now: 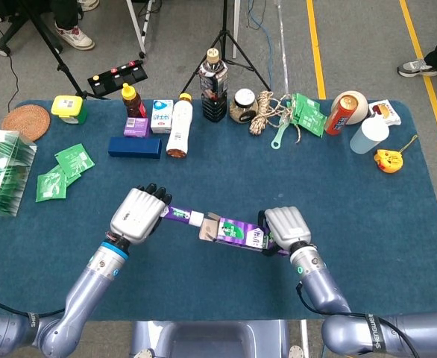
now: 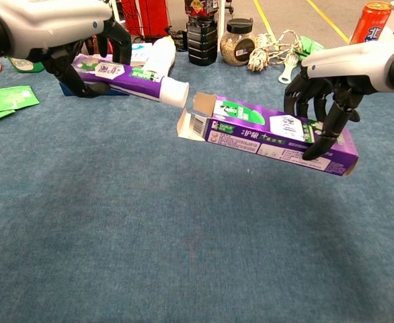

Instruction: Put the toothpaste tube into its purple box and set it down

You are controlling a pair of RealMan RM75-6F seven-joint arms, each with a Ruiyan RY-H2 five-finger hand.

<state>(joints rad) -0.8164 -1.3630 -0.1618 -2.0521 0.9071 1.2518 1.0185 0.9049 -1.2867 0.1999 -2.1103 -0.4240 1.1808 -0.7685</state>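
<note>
My left hand [image 1: 138,213] has its fingers wrapped around the purple toothpaste tube with the white cap [image 2: 131,73], holding it above the blue carpeted tabletop [image 2: 150,235] with the cap end pointing toward my right hand. My right hand [image 1: 284,227] grips the long purple cardboard toothpaste box [image 2: 271,132] near its far end, dark fingers [image 2: 321,131] curled over the top and front face, and keeps it off the tabletop too, tilted so the open end sits a little higher. The box's open flaps [image 2: 193,120] face my left hand, and the tube's white cap [image 2: 175,92] is just beside that mouth, right at the upper flap; I cannot tell whether they touch. The tube is not inside the box. Beyond both hands, along the far edge of the tabletop, stand a dark plastic bottle [image 1: 212,83] and a glass jar [image 1: 244,104].
</note>
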